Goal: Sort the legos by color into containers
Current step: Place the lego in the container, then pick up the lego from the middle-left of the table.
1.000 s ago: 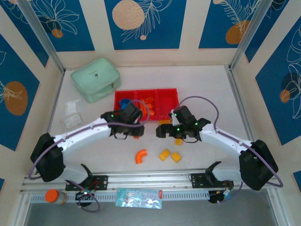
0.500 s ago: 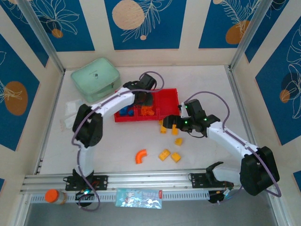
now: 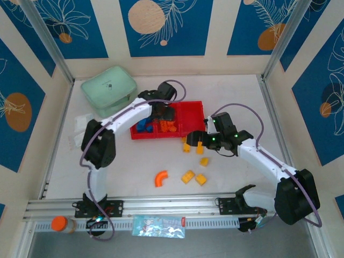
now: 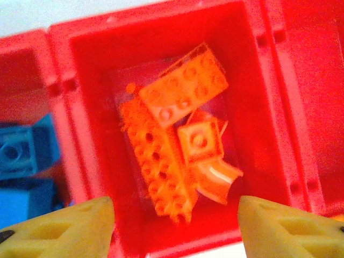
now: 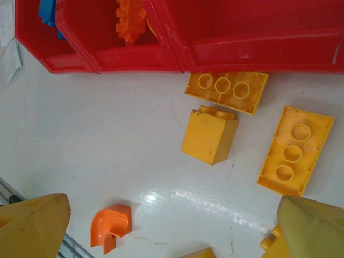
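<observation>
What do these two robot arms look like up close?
The left arm and right arm have white tubular links between chunky black joints, each trailing a looping purplish cable. The left end effector and right end effector each carry two blunt yellow fingers; small green lights glow near the right wrist.

A pile of pieces (image 4: pixel 177 145) lay in the middle box (image 4: pixel 252 80) of the tray (image 5: pixel 258 48), just ahead of the left fingers (image 4: pixel 64 228) and between them. Ahead of the right fingers (image 5: pixel 32 226), three blocks (image 5: pixel 208 134) lay on the table (image 5: pixel 107 134), just before the tray. A curved piece (image 5: pixel 110 227) lay close by one finger.
</observation>
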Robot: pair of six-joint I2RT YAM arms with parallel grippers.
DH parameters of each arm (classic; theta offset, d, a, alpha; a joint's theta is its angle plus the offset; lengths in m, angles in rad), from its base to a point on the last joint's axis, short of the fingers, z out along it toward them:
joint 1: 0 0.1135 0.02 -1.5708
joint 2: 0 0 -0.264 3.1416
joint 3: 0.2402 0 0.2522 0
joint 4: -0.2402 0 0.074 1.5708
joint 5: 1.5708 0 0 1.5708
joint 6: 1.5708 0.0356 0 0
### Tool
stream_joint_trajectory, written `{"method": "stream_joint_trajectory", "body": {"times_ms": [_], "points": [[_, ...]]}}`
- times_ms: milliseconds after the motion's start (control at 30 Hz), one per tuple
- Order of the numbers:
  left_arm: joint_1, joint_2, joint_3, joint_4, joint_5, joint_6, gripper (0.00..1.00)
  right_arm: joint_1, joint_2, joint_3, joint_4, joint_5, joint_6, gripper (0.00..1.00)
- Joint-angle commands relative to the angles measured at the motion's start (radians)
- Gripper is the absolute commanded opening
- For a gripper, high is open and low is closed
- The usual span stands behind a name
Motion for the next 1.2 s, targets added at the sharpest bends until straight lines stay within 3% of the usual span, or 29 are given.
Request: {"method": "stream_joint_trajectory", "body": {"times_ms": [0,267,500,833,1167], "points": [[-0.023,-0.146,-0.107,-0.01,0.018,-0.007,0.64,0.024,-0.014,0.004,-0.029,-0.023,-0.026,0.99],[-0.113,-0.369,-0.386,-0.05,-0.029,-0.063,0.67,0.128,0.0,-0.055,0.014,-0.002,0.0,0.99],[-0.251,-0.472,-0.562,-0.071,-0.024,-0.14,0.7,0.21,-0.004,-0.134,0.1,0.04,0.049,0.99],[-0.382,-0.385,-0.671,-0.01,0.029,-0.229,0.74,0.212,0.001,-0.183,0.15,0.095,0.063,0.99],[-0.447,-0.311,-0.691,0.094,0.144,-0.205,0.79,0.184,-0.016,-0.188,0.137,0.089,0.056,0.99]]}}
